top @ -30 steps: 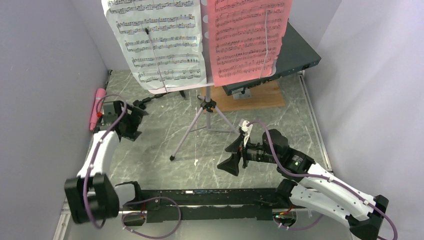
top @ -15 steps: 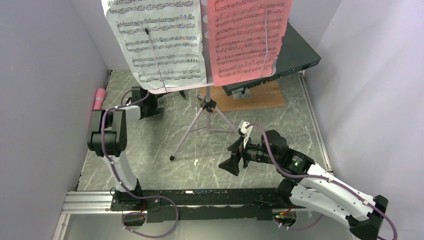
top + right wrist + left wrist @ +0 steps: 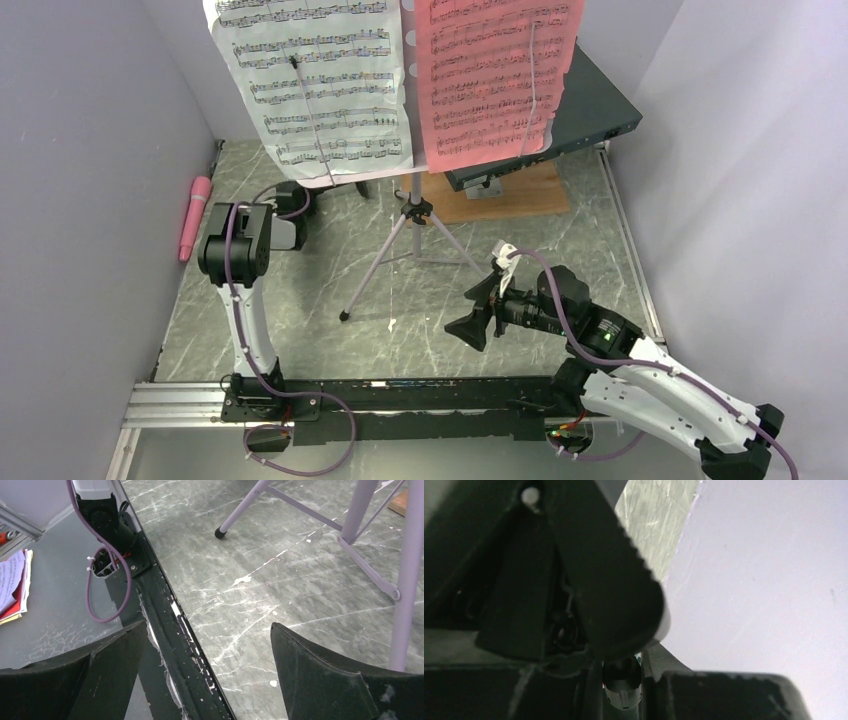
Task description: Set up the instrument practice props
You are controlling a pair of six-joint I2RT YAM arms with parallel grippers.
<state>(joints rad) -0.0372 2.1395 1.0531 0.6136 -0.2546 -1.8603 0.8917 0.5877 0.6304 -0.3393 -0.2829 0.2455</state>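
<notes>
The white music sheet and pink music sheet rest on the lavender desk, which stands on the lavender tripod. By the left wall lies the pink microphone, flat on the floor. My left gripper reaches under the white sheet. In the left wrist view its jaws hug the black stem with a silver collar of the mic stand, whose black clip fills the view above. My right gripper hovers open near the tripod's right leg, nothing between its fingers.
A dark rack box sits on a wooden board at the back right. Grey walls close in on both sides. The black base rail runs along the near edge, and a stack of papers lies beyond it.
My left arm swung away from the microphone, back and right to the mic stand, and its jaws closed from wide open. The right gripper shifted slightly right.
</notes>
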